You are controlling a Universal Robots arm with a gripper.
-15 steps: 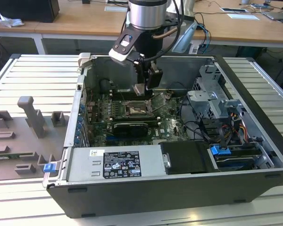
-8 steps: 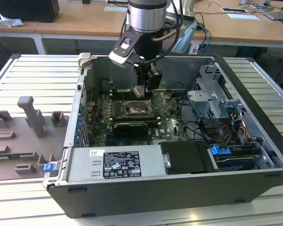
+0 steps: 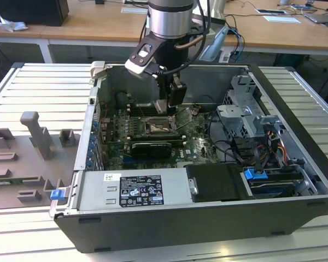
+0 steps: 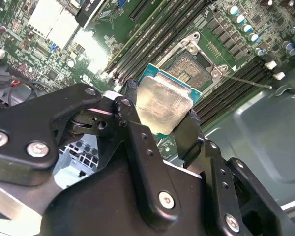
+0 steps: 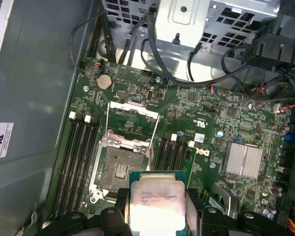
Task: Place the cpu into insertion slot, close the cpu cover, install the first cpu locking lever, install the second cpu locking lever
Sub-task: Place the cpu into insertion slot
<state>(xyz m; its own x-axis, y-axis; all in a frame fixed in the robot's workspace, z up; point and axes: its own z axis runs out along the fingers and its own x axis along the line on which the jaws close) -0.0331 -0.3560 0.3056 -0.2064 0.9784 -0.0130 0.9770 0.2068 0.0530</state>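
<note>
One arm carries one gripper (image 4: 162, 112), and its two fingers (image 4: 137, 142) clamp one cpu (image 4: 162, 101). One green board (image 5: 206, 103) bears one insertion slot (image 5: 120, 169) and one cpu cover (image 5: 130, 106) at that slot's edge. Two banks of long black memory slots flank the slot. The bank by the case wall (image 5: 82, 157) has four slots, and the other bank (image 5: 174, 155) seems to have four as well. The board also holds one coin battery (image 5: 104, 81) and one finned silver heatsink (image 5: 243, 160). One computer case (image 3: 180, 229) contains the board, with one labelled power supply (image 3: 134, 191) along its front edge. There are two blue clips: one (image 3: 57, 194) at the case's corner and one (image 3: 255, 174) inside it.
</note>
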